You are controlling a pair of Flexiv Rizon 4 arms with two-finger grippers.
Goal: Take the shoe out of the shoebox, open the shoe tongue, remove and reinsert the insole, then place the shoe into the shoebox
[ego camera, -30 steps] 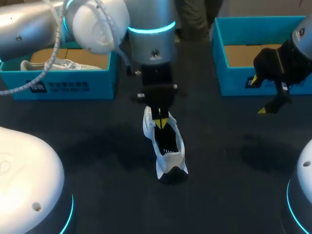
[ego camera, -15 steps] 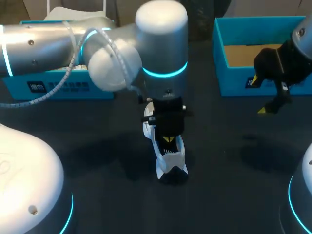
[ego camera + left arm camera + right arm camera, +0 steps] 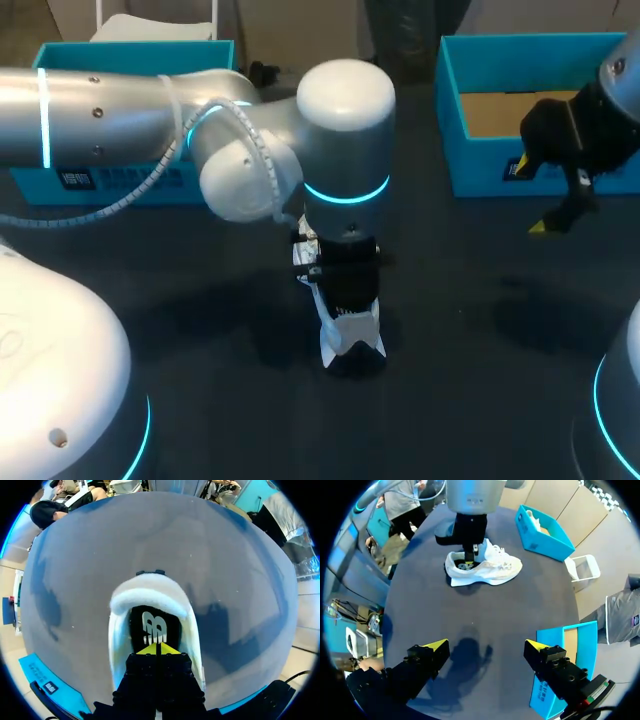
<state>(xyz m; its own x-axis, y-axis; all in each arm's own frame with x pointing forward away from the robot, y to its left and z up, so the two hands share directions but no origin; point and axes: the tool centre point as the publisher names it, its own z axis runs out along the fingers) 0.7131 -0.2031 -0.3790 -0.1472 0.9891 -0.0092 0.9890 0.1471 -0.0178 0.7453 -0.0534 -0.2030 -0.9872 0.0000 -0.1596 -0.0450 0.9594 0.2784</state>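
The white sneaker stands upright on its sole mid-table, heel toward the near edge, with its dark insole lying inside. The open teal shoebox sits far right, its brown cardboard floor showing.

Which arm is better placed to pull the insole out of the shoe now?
Left. The left gripper is down inside the shoe, tips closed right at the insole. The right gripper hangs open near the right box, well away from the shoe.
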